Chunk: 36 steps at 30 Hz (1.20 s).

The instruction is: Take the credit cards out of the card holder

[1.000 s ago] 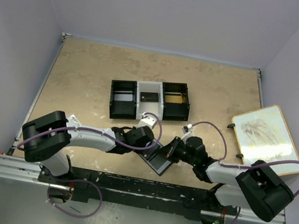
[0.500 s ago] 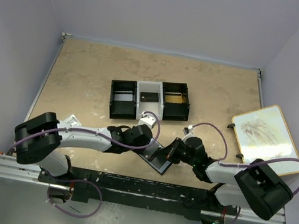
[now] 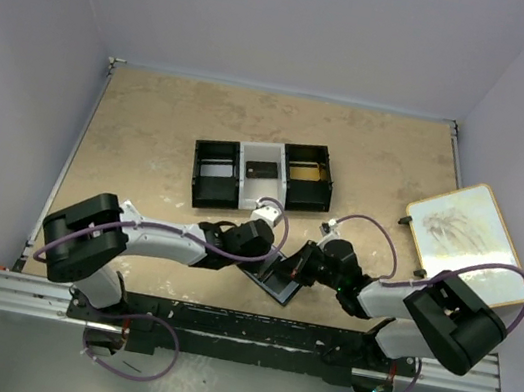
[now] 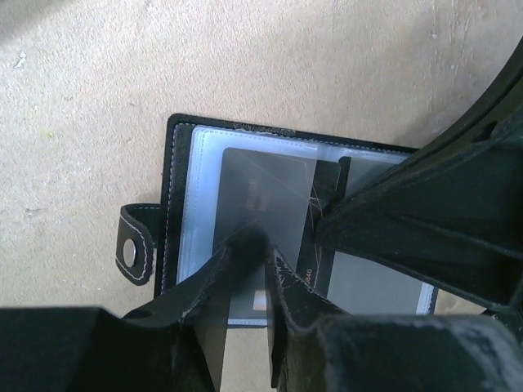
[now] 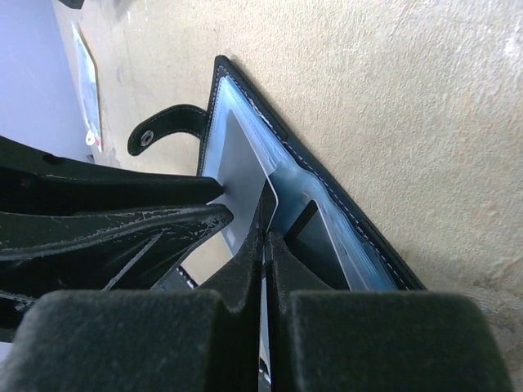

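The card holder (image 3: pixel 279 282), a black bifold wallet with clear blue sleeves, lies open on the table near the front edge, between both grippers. In the left wrist view (image 4: pixel 181 163) a grey credit card (image 4: pixel 261 184) sits inside a sleeve. My left gripper (image 4: pixel 255 238) is shut, its tips resting on the middle of this card's face. In the right wrist view the same card (image 5: pixel 241 175) is still in the sleeve. My right gripper (image 5: pixel 265 237) is shut on a thin sleeve leaf of the card holder (image 5: pixel 343 237). From above, the left gripper (image 3: pixel 269 258) and right gripper (image 3: pixel 296 266) nearly touch.
A black-and-white three-compartment tray (image 3: pixel 244 185) stands behind the wallet. It holds a dark card (image 3: pixel 263 169) in its middle part and a gold-tan card (image 3: pixel 309 172) in its right part. A wood-rimmed board (image 3: pixel 463 237) lies at the right.
The left arm's elbow dipped and came back, and its gripper edged slightly right toward the wallet. The wallet and the right gripper have stayed in place.
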### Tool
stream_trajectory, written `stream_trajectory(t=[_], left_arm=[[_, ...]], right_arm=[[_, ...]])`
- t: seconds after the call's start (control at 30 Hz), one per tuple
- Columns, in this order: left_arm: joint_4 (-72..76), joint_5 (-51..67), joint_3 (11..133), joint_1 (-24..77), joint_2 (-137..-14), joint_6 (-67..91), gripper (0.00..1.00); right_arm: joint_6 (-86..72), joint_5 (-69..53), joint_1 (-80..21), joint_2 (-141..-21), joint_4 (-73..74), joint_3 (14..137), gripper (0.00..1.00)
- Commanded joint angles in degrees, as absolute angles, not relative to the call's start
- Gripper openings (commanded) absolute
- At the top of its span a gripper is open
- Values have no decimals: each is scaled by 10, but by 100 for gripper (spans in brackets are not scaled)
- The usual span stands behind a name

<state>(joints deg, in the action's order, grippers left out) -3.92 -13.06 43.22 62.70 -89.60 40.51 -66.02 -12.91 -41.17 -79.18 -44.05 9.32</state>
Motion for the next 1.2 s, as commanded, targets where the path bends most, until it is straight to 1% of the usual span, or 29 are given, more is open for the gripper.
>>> stream_trajectory(t=[0.0,0.1,0.27,0.43,0.63,0.83,0.87,1.0,1.17], left_arm=[[-85,-182,446,629,-920,413,20],[-111,-212,452,629,-916,406,20],[-128,-218,457,629,-913,401,19],[-96,-194,450,633,-916,406,17],[-93,-190,455,640,-931,406,14],[-90,-188,452,642,-927,409,12],[-91,-189,454,642,-928,408,12],[-98,-194,456,642,-926,408,11],[-104,-204,454,642,-926,410,11]], right_arm=[[-646,-126,-410,-793,-442,97,0],[-647,-129,-410,-792,-453,94,1],[-657,-126,-410,-799,-486,88,6],[-690,-113,-412,-817,-577,64,15],[-692,-131,-413,-859,-619,71,17],[-691,-135,-413,-877,-638,77,17],[-690,-136,-413,-879,-639,78,15],[-690,-138,-414,-881,-652,73,1],[-693,-132,-413,-846,-634,61,0]])
